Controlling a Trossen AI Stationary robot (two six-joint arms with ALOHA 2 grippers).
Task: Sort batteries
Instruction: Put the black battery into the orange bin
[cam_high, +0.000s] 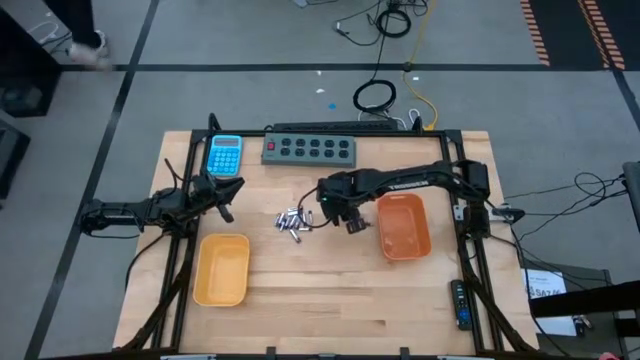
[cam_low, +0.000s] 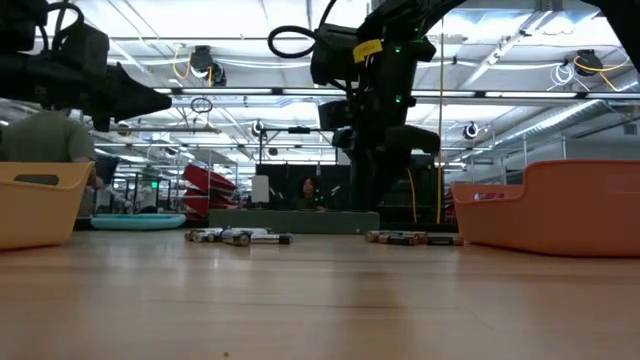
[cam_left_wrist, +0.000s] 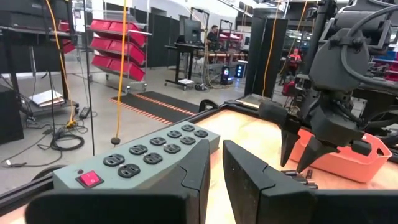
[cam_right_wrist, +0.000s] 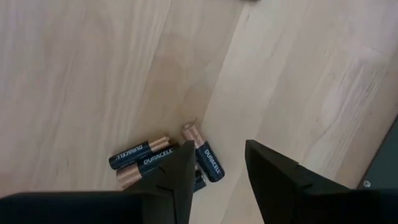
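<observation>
Right hand hovers part-open, empty, above dark batteries; orange tray beside; left hand narrow.

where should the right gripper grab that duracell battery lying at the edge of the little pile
Probably across the middle of its barrel, coming straight down. The Duracell battery lies flat on the table with one long side clear of the pile, and the right gripper hangs above it, fingers apart.

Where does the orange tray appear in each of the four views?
High view: orange tray right of centre, beside the right gripper.
Low view: at the right edge.
Left wrist view: far right, behind the right gripper.
Right wrist view: not in it.
Shared landmark: the right gripper.
</observation>
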